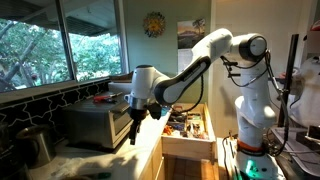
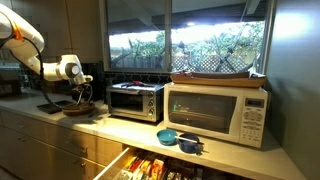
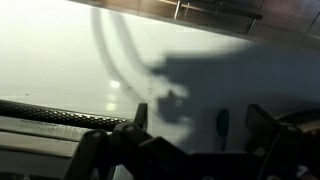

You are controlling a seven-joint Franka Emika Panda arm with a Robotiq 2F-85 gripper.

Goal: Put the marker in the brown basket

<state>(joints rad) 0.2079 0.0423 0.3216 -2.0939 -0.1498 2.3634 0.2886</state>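
Blurred at the wrist view's bottom edge, the hand holds nothing between its dark fingers, jaws open, over the brown basket on the tabletop.

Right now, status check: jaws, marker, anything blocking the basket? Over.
Gripper in front of toaster oven; jaws look apart in wrist view, nothing between. Marker not made out in any view. Brown basket close below gripper; no obstruction seen.
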